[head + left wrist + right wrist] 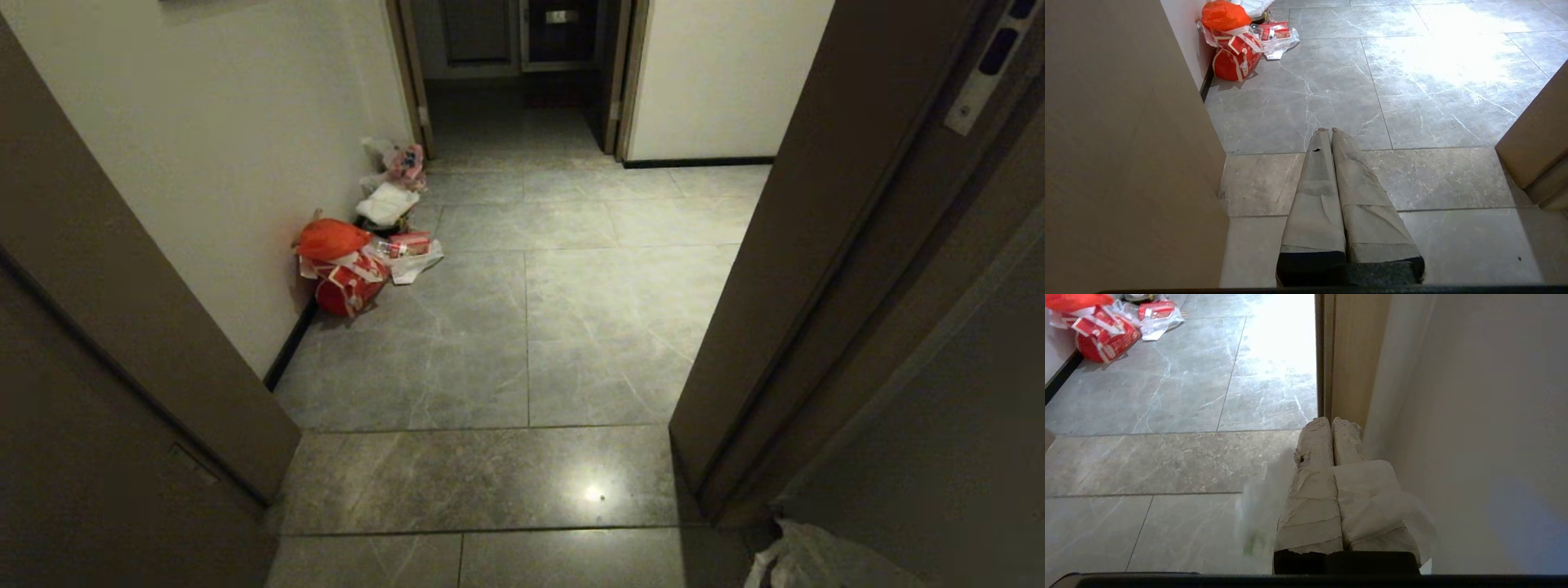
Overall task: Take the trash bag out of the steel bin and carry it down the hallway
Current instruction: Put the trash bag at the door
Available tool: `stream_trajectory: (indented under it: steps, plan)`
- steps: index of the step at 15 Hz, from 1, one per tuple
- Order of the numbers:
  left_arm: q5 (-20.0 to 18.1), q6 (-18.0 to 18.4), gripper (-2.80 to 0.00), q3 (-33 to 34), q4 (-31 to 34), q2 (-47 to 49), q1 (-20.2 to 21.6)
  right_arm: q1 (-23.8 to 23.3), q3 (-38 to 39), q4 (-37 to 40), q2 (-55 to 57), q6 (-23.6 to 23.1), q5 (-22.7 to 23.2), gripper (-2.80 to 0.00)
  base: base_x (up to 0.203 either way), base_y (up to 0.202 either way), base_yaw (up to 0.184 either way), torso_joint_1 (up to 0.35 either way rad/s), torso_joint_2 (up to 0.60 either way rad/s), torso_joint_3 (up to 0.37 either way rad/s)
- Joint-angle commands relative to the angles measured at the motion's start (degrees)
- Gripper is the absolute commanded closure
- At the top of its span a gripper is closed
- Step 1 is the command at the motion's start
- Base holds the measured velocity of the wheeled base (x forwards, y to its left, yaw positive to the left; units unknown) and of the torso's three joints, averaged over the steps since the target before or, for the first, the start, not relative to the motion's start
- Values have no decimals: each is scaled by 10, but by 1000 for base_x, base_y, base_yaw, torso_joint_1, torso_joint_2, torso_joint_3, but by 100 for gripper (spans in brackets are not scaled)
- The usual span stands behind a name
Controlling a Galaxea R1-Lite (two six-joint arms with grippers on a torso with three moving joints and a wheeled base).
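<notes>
Bin isn't in any of the three views, so I'd say the pull-the-bag-out part is done and we're into the carrying leg. The trash bag (1372, 494) is pinched in the right gripper (1331, 421) — fingers clamped together with thin whitish plastic draped over one of them and hanging off to the side. In the head view a crumpled bit of the same bag (804, 559) pokes in at the bottom right corner, right by the door frame (784, 269).

The left gripper (1329, 130) is closed too, fingers pressed flat against each other, nothing in it. Just hanging there over the floor tiles.

Robot looks like it's sitting in a doorway, with the hallway (522, 327) stretching ahead: grey marbled tiles, cream wall on the left, another dark doorway at the far end. So the whole hallway run is left to do, as far as I can judge.

Over by the left wall there's a pile of other junk — a red bag (347, 282) with white bands, an orange bag on top of it, some white bags behind. Not ours.

Writing: the red bag and a red packet beside it have white print, but I can't read any of it. No brand I could name.
</notes>
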Motion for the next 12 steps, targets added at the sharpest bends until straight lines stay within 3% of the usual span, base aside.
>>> stream_trajectory:
  steps: [1,10,12]
  plan:
    - [0,0,0,1,0,0,0,0,0,0,0,0,0,0,0,0,0,0,0,0]
    - [0,0,0,1,0,0,0,0,0,0,0,0,0,0,0,0,0,0,0,0]
    - [0,0,0,1,0,0,0,0,0,0,0,0,0,0,-2,5,-102,5,0,4]
